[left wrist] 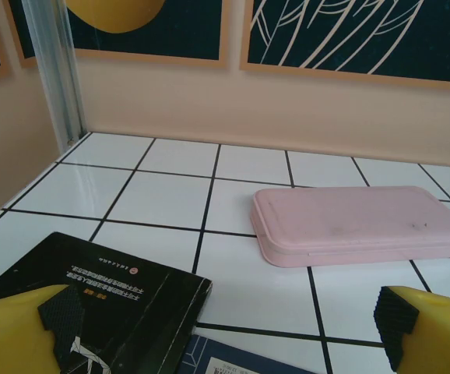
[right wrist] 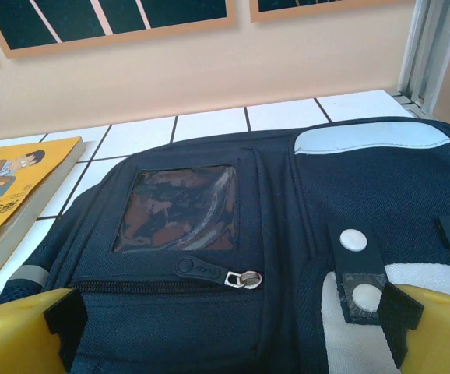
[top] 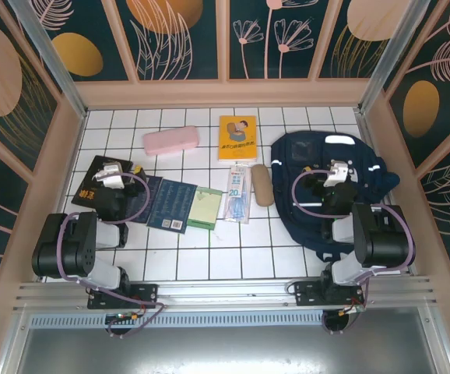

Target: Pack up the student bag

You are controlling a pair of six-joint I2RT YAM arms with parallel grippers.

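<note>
White-tiled counter, panelled walls on three sides. The bag lies at 3 o'clock on the counter, long axis running 12 to 6. The right claw hangs directly over it, jaws wide, empty; the zip pull sits at its 12 o'clock. The left claw, at 9 o'clock over a black book, is likewise wide and empty. The right arm is nearer.

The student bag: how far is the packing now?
Done: nothing visible yet; the student bag lies on the tiles with its front pocket zip shut. In hand: nothing; the left end effector, above the black book, and the right end effector, above the bag, are open and empty. Remaining: the pink case, yellow book and other items lie on the tiles.
</note>
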